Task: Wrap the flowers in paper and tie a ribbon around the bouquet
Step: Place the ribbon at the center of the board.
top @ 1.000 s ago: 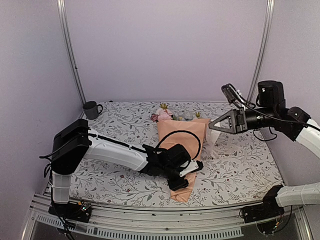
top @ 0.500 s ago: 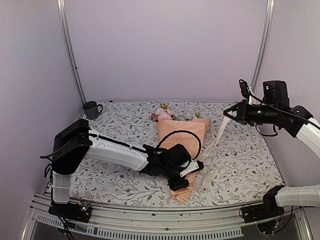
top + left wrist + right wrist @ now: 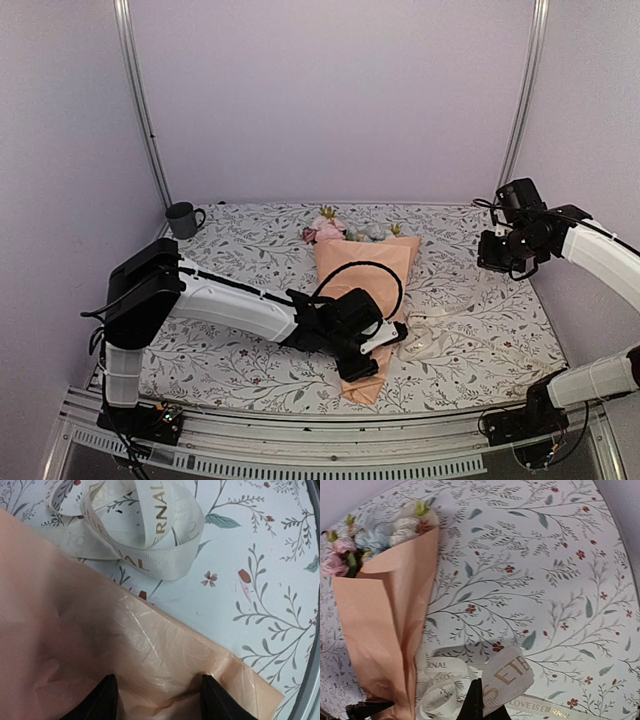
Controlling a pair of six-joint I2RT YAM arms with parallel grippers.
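The bouquet lies mid-table: a peach-orange paper (image 3: 365,285) cone with the flowers (image 3: 328,228) poking out at its far end, also seen as paper (image 3: 380,630) and flowers (image 3: 365,542). My left gripper (image 3: 362,352) straddles the cone's narrow lower part. Its black fingertips (image 3: 107,697) press dents into the paper (image 3: 75,630), but the left gripper (image 3: 160,700) is part open. The cream ribbon (image 3: 428,333) lies in loose loops right of the cone, near the paper's edge (image 3: 145,535). My right gripper (image 3: 492,262) hangs raised at the right. The right gripper (image 3: 479,702) is shut on the ribbon (image 3: 507,677) end.
A dark mug (image 3: 183,218) stands at the back left corner. A black cable (image 3: 392,275) loops over the cone. The leaf-printed cloth (image 3: 480,345) covers the table, with metal posts (image 3: 520,110) at the back and a rail along the front edge.
My right gripper has swung right and turned, still holding the ribbon end. The ribbon, stretched up from the table before, now lies slack in loops beside the cone. The left arm has not moved.
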